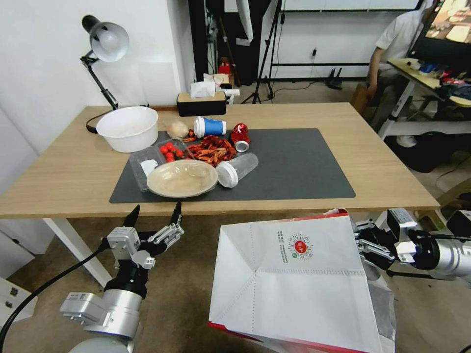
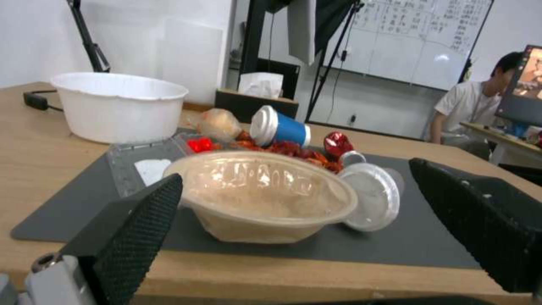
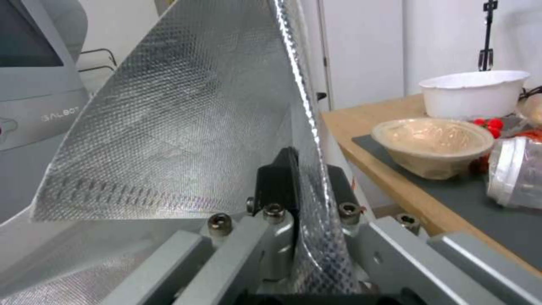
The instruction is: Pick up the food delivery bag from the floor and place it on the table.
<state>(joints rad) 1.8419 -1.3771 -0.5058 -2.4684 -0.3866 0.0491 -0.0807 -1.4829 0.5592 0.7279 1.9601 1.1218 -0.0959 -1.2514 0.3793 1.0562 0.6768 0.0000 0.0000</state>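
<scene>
- The right gripper [image 3: 294, 186] has its jaws clamped on the foil-lined rim of the bag [image 1: 299, 279], which hangs below the near edge of the counter [image 1: 392, 162].
- Lift it above that edge first.
- The mat's [image 1: 304, 166] right half is free.
- The left gripper [image 1: 153, 215] waits, jaws apart.

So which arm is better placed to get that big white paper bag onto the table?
The right. Its pincer is shut on the white-and-red, foil-lined paper bag's rim, beside the light-wood table. The left pincer hangs open and empty below the table edge.
</scene>
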